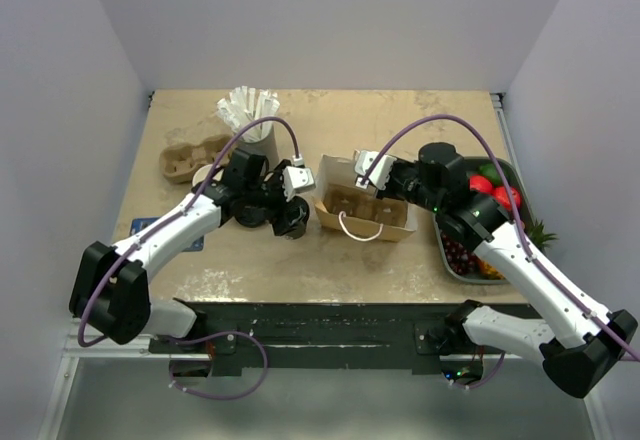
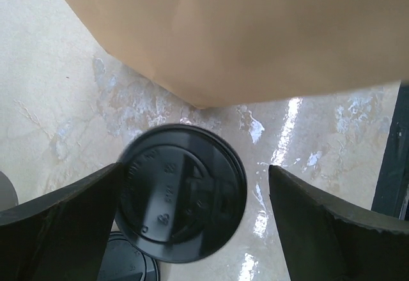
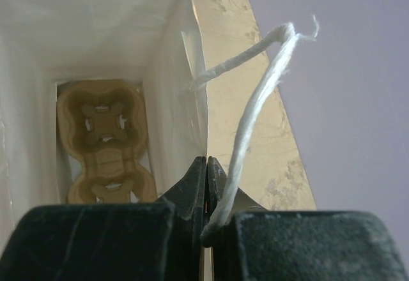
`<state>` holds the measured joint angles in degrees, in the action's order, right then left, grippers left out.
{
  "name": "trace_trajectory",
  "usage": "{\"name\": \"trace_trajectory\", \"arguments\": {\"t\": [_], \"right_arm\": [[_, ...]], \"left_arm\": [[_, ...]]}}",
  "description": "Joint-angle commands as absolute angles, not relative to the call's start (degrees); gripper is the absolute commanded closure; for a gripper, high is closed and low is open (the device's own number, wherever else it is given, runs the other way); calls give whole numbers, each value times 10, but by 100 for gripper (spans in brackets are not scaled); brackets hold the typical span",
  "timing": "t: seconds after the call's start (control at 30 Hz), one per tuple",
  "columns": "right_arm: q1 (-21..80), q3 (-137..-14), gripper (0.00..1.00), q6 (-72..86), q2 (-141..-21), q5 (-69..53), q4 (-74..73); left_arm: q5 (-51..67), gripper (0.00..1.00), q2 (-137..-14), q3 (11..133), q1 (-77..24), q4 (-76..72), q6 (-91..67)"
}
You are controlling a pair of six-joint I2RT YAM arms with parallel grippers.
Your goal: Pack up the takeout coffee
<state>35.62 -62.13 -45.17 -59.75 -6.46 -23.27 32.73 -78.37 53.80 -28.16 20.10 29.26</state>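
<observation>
The left fingers (image 2: pixel 57 230) are standing wide apart and holding nothing, with the round black lid of the takeout coffee (image 2: pixel 182 191) showing between them, nearer one finger than the other. Whether the tips are already reaching down beside the cup's wall is not clear. The cup is standing upright on the pale surface (image 2: pixel 51 89), just beside the brown paper bag (image 2: pixel 255 32), with a second black lid (image 2: pixel 128 265) right next to it.

The right fingers (image 3: pixel 96 243) are pinching shut on the bag's rim by its white string handle (image 3: pixel 255 102), holding the mouth open over the cup carrier (image 3: pixel 105 140) lying at the bottom.

The cup is probably going to feel light and soft: a paper wall gives under a hard squeeze, and the pressed-on lid looks smooth and could pop off if it is grabbed or levered. The safest hold is likely on opposite sides of the wall just under the lid's rim, gently, keeping it upright in case it is carrying liquid.
</observation>
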Motion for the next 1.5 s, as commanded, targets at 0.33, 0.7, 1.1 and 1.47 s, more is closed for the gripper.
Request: {"name": "trace_trajectory", "arguments": {"t": [0.33,0.7,1.1,1.47], "right_arm": [[356,-665,100,-441,-615,-61,-236],[355,-667,100,-439,-620,-62,-235],[356,-663,100,-438,-621,-60,-229],[355,-670,100,-434,-621,-57,-230]], "left_arm": [[338,0,-799,588,-283,223,285],[302,0,-839,612,-282,257,294],[309,14,-831,614,-268,310,332],[340,32,-803,676,-268,370,365]]}}
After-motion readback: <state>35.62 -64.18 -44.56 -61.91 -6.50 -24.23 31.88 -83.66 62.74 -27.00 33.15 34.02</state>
